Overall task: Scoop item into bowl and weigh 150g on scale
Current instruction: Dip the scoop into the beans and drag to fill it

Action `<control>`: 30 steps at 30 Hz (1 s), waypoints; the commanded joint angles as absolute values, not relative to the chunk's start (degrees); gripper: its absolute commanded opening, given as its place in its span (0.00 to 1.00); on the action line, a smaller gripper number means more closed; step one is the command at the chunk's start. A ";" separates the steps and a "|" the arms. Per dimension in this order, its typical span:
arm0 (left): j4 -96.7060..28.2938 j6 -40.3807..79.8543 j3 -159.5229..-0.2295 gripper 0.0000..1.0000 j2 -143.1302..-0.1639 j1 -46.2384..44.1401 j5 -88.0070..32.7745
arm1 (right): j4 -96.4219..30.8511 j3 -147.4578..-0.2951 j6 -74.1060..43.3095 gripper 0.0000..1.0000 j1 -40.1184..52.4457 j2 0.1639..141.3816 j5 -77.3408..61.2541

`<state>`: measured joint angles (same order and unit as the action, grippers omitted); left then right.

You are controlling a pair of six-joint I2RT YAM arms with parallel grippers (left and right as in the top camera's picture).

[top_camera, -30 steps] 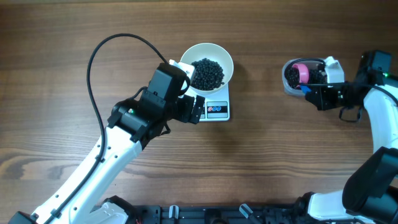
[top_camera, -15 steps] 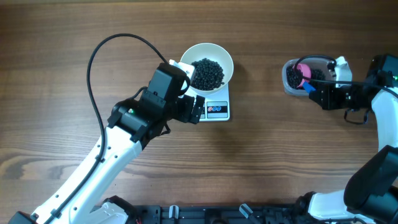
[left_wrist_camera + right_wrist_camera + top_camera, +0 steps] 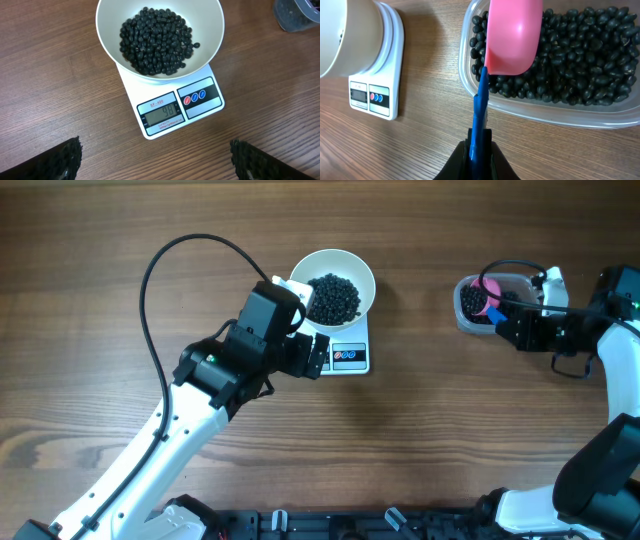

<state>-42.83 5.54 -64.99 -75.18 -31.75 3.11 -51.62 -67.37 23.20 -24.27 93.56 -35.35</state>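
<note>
The white bowl (image 3: 333, 269) (image 3: 105, 30) stands on the white scale (image 3: 349, 356) (image 3: 200, 107) and holds a heap of black beans, the item (image 3: 332, 297) (image 3: 155, 42). My left gripper (image 3: 318, 357) (image 3: 156, 161) hovers open just in front of the scale, its fingers (image 3: 57, 160) wide apart with nothing between them. At the right, my right gripper (image 3: 505, 325) (image 3: 480, 142) is shut on the blue handle of a pink scoop (image 3: 485, 294) (image 3: 512, 35). The scoop's cup hangs over more beans (image 3: 580, 55) in a clear tub (image 3: 462, 318) (image 3: 545, 112).
The scale's display (image 3: 161, 113) is lit and faces the left wrist camera. A black cable (image 3: 165, 270) loops from the left arm over the table's left half. Bare wood lies between the scale and the tub.
My right gripper has shifted slightly right and tilted, and the pink scoop has moved deeper over the tub. The left arm, bowl and scale have not moved.
</note>
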 commanded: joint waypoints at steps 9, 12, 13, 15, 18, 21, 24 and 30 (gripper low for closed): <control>-42.70 4.73 -65.80 1.00 -75.61 -31.66 2.63 | -51.27 -67.75 7.68 0.04 -24.29 94.30 -38.70; -42.70 4.73 -65.80 1.00 -75.61 -31.66 2.63 | -51.24 -67.75 4.36 0.04 -24.29 94.30 -38.72; -42.70 4.73 -65.80 1.00 -75.59 -31.66 2.63 | -51.24 -67.75 3.46 0.04 -24.29 94.30 -38.79; -42.70 4.73 -65.80 1.00 -75.61 -31.64 2.63 | -51.24 -67.75 2.35 0.04 -24.29 94.30 -40.12; -42.70 4.73 -65.80 1.00 -75.61 -31.66 2.63 | -51.16 -67.75 2.11 0.04 -24.29 94.30 -42.83; -42.70 4.73 -65.80 1.00 -75.61 -31.64 2.63 | -50.24 -67.75 -1.10 0.04 -24.29 94.30 -42.96; -42.70 4.73 -65.80 1.00 -75.61 -31.64 2.63 | -49.78 -67.75 -1.93 0.04 -24.29 94.30 -42.94; -42.70 4.73 -65.80 1.00 -75.61 -31.66 2.63 | -49.71 -67.75 -1.93 0.04 -24.32 94.30 -42.06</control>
<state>-42.83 5.39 -64.99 -75.18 -31.75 3.11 -50.09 -67.37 -1.30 -24.27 93.56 -40.05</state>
